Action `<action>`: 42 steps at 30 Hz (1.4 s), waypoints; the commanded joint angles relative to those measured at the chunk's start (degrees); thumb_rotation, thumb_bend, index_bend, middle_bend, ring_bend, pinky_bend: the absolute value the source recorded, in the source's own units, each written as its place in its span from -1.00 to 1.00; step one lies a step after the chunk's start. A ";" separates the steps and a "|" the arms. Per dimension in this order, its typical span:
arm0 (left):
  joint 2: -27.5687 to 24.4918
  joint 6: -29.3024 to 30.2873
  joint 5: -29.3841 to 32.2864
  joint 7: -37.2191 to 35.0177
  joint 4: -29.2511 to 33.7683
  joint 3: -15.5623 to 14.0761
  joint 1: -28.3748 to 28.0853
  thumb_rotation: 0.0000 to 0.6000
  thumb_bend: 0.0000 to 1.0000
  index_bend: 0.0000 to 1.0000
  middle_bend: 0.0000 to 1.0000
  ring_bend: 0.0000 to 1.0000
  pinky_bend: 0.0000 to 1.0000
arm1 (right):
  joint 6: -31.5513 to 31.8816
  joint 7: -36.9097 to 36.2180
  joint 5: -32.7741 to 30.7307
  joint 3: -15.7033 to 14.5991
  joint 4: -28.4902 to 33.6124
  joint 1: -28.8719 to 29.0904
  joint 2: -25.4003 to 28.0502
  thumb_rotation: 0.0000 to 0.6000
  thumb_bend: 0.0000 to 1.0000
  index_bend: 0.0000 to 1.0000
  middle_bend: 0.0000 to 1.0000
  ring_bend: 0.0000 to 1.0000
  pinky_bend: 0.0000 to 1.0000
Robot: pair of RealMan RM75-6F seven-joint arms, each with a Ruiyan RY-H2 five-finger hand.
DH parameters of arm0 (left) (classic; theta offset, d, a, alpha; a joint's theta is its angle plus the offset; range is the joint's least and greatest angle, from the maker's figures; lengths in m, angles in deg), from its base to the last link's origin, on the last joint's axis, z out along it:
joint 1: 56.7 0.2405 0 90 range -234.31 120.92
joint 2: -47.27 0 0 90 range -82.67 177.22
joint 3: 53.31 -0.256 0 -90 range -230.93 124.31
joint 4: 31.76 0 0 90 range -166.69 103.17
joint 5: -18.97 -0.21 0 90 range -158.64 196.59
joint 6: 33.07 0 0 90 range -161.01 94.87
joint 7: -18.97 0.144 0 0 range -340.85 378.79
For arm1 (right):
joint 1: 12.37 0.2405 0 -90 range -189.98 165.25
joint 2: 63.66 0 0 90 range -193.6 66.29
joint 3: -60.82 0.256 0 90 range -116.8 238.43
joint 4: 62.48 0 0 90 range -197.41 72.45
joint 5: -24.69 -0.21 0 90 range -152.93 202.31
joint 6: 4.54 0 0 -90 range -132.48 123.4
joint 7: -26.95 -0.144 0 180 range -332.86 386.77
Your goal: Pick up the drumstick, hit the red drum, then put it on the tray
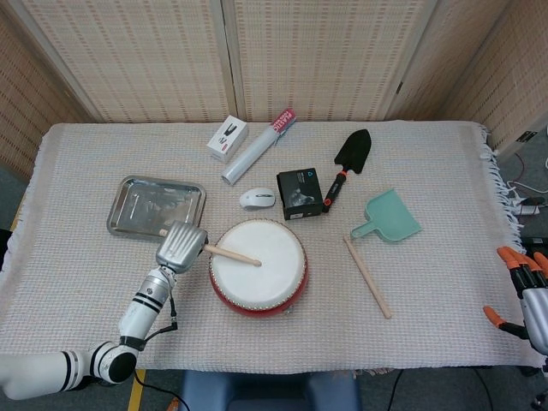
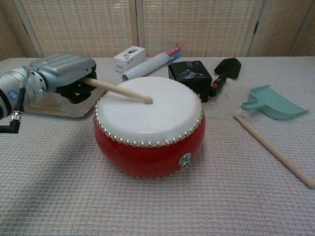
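My left hand (image 1: 181,247) (image 2: 66,73) grips a wooden drumstick (image 1: 231,255) (image 2: 120,91) just left of the red drum (image 1: 258,267) (image 2: 149,129). The stick slants down to the right and its tip touches the white drumhead near the middle. The steel tray (image 1: 127,218) (image 2: 56,104) lies behind and left of the hand. A second drumstick (image 1: 367,276) (image 2: 273,150) lies loose on the cloth right of the drum. My right hand (image 1: 524,287) shows at the right edge of the head view, off the table, orange fingertips apart, holding nothing.
Behind the drum lie a white mouse (image 1: 257,199), a black box (image 1: 300,193) (image 2: 190,73), a white roll (image 1: 257,146) (image 2: 150,63), a small white box (image 1: 228,138) (image 2: 129,58) and a black trowel (image 1: 351,157) (image 2: 225,69). A teal dustpan (image 1: 390,217) (image 2: 270,103) sits right.
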 commanded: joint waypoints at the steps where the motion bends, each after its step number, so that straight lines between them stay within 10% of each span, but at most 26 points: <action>1: -1.68 -0.77 3.43 -11.61 5.07 3.89 1.60 1.00 0.51 1.00 1.00 1.00 1.00 | -0.04 -0.05 0.03 0.02 -0.04 0.05 -0.06 1.00 -0.60 -0.98 -0.88 -1.00 -1.00; 7: -4.43 -3.13 3.89 -16.26 5.58 5.19 1.77 1.00 0.51 1.00 1.00 1.00 1.00 | -0.40 -0.31 0.01 0.08 -0.33 0.29 -0.29 1.00 -0.60 -0.98 -0.88 -1.00 -1.00; 17: 1.17 1.26 -0.71 1.24 -4.30 -1.52 -0.17 1.00 0.51 1.00 1.00 1.00 1.00 | -0.27 -0.63 0.11 0.03 -0.50 0.21 -0.21 1.00 -0.60 -0.98 -0.88 -1.00 -1.00; 25: -4.35 -5.02 7.27 -17.45 1.64 6.93 1.73 1.00 0.51 1.00 1.00 1.00 1.00 | 0.13 -0.95 0.41 -0.13 -0.66 -0.03 -0.29 1.00 -0.60 -0.98 -0.88 -1.00 -1.00; 42: 2.34 -17.09 -5.52 -37.10 -34.17 4.42 -3.10 1.00 0.48 0.96 1.00 1.00 1.00 | 0.15 -0.22 -0.62 -0.13 -0.21 -0.61 -0.02 1.00 -0.60 -0.98 -0.87 -1.00 -1.00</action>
